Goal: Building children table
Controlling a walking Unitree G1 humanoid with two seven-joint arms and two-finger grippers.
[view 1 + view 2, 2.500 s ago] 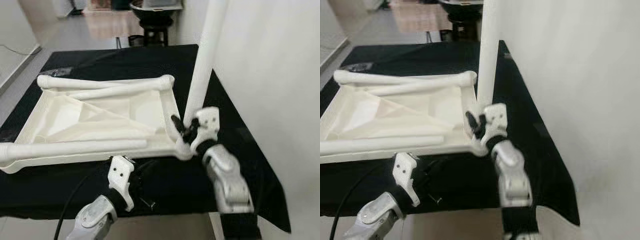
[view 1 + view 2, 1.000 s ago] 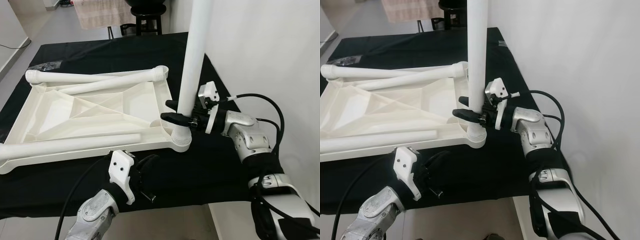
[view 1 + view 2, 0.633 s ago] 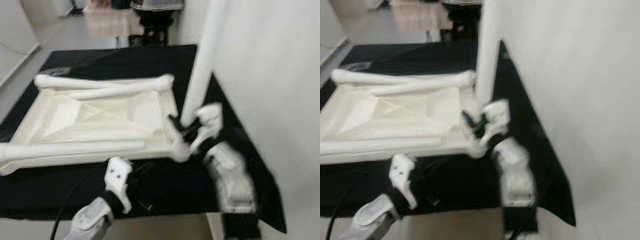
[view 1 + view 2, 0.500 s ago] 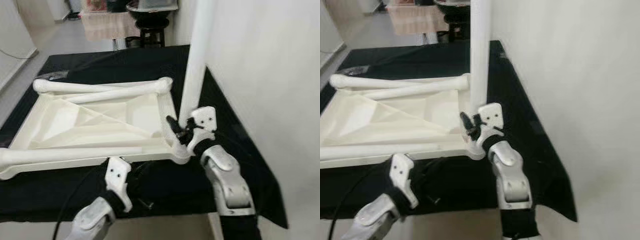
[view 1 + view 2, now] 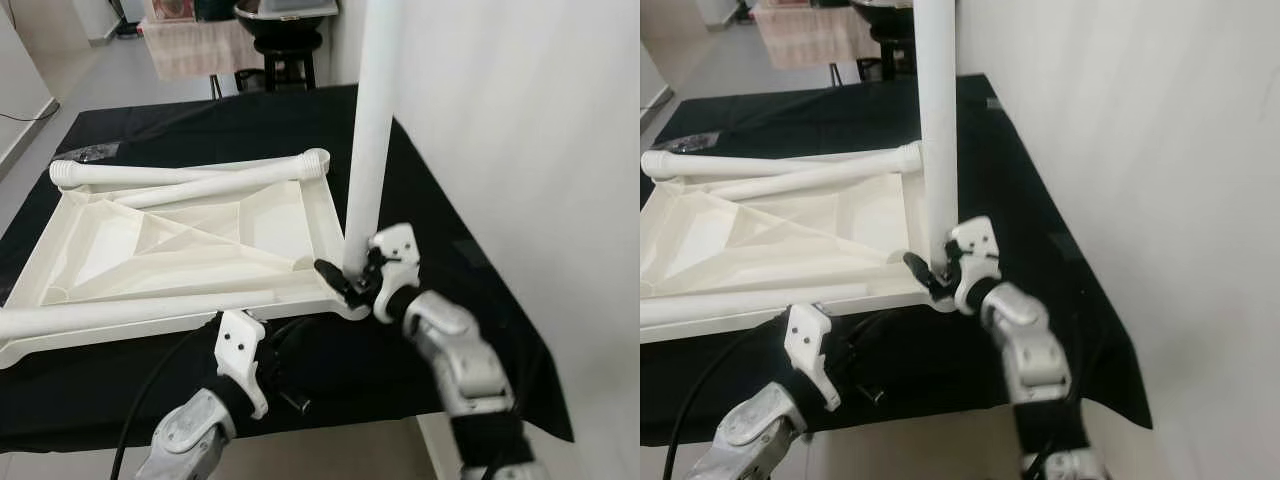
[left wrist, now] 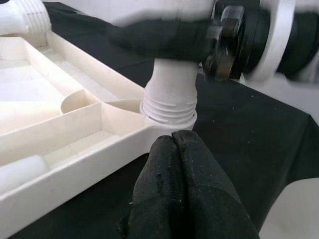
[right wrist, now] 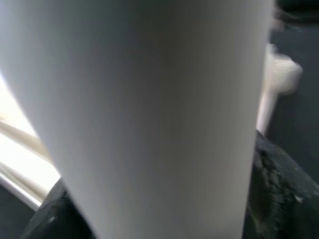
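A white plastic table top [image 5: 325,215] lies upside down on a black-covered table [image 5: 440,230]. One white leg [image 5: 368,130] stands upright in the near right corner socket [image 6: 169,107]. My right gripper [image 5: 345,278] is shut on that leg just above the socket, and the leg [image 7: 149,99] looms close in the right wrist view. My left gripper [image 5: 285,348] is shut with nothing in it, its fingertips [image 6: 172,149] against the table top's near edge under the socket. Three more legs lie loose: one along the far rim [image 5: 180,172], one slanted beside it [image 5: 225,185], one along the near rim [image 5: 130,310].
A white wall [image 5: 520,150] runs close along the table's right side. The black cloth's edge [image 5: 520,390] falls away at the near right. A stool [image 5: 285,25] and a light mat [image 5: 195,45] are beyond the table. A black cable [image 5: 150,400] trails from my left arm.
The camera has shifted and sharpened. My right forearm has moved a little while its gripper stays clamped on the upright leg. The left gripper holds its place.
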